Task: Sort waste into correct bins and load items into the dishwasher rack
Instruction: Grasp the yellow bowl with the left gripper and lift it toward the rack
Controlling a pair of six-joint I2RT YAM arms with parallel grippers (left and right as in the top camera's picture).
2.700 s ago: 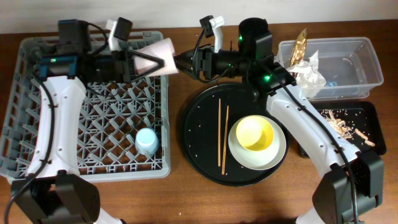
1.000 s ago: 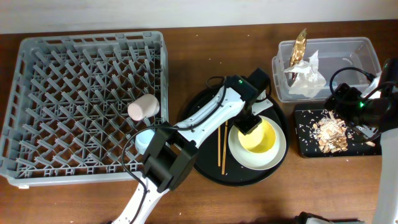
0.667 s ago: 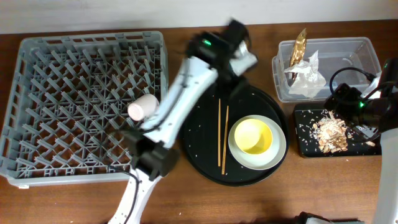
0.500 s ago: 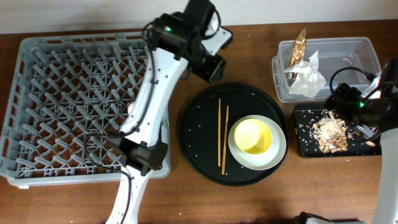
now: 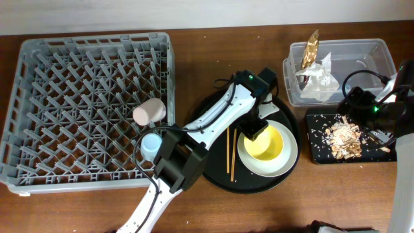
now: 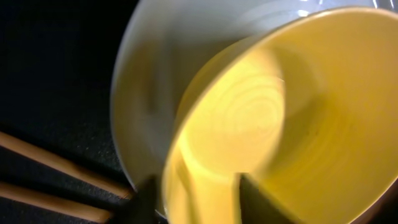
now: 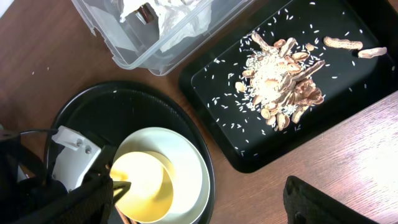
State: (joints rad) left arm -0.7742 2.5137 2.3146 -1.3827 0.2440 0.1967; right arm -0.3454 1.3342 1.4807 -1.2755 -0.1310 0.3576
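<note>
Yellow bowl (image 5: 265, 144) sits nested in the plate (image 5: 289, 162) on the round tray (image 5: 207, 145), with the chopsticks (image 5: 231, 149) just beside it. The left gripper (image 5: 254, 128) hangs low at the bowl's rim. Its jaws are spread, one finger outside the wall and the other inside, gripping nothing yet. To do this well, it should probably close squarely on the wall alone. A straight lift would then leave the plate and chopsticks undisturbed. Tilting early risks the bowl slipping from a thin pinch. The rack (image 5: 90, 40), holding the pink cup (image 5: 147, 111) and blue cup (image 5: 151, 145), lies to the left.
</note>
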